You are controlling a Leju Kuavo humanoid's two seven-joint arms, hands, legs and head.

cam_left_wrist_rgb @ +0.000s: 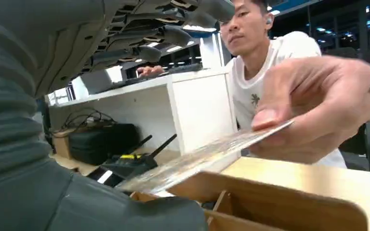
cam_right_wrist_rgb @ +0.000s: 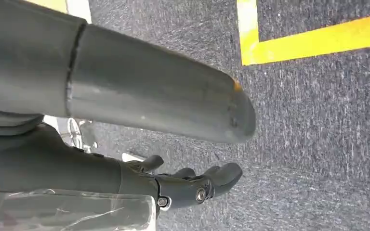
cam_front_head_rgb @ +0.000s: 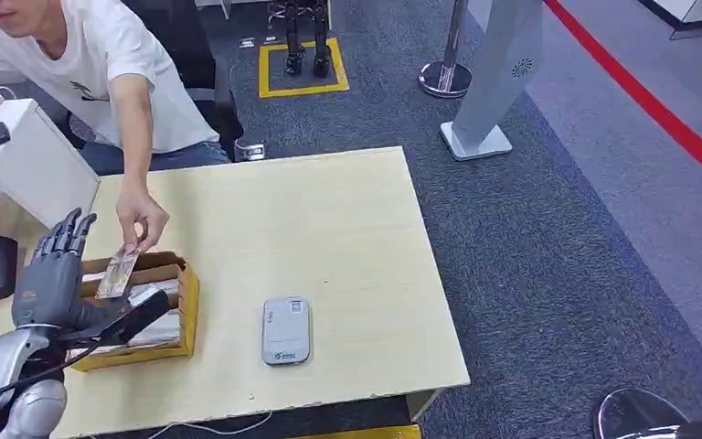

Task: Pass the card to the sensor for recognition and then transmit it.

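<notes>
A person's hand [cam_front_head_rgb: 140,219] pinches the card [cam_front_head_rgb: 117,273] over the wooden box [cam_front_head_rgb: 186,306] on the table [cam_front_head_rgb: 329,229], just beside the left robot hand [cam_front_head_rgb: 55,274], fingers spread, holding nothing. Right robot hand [cam_right_wrist_rgb: 192,185] hangs above carpet, fingers extended, empty. Grey sensor [cam_front_head_rgb: 286,330] lies nearby

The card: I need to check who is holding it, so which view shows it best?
The left wrist view: the card lies close and edge-on, pinched by a person's hand over the wooden box. The head view shows it small; the right wrist view faces carpet.
</notes>
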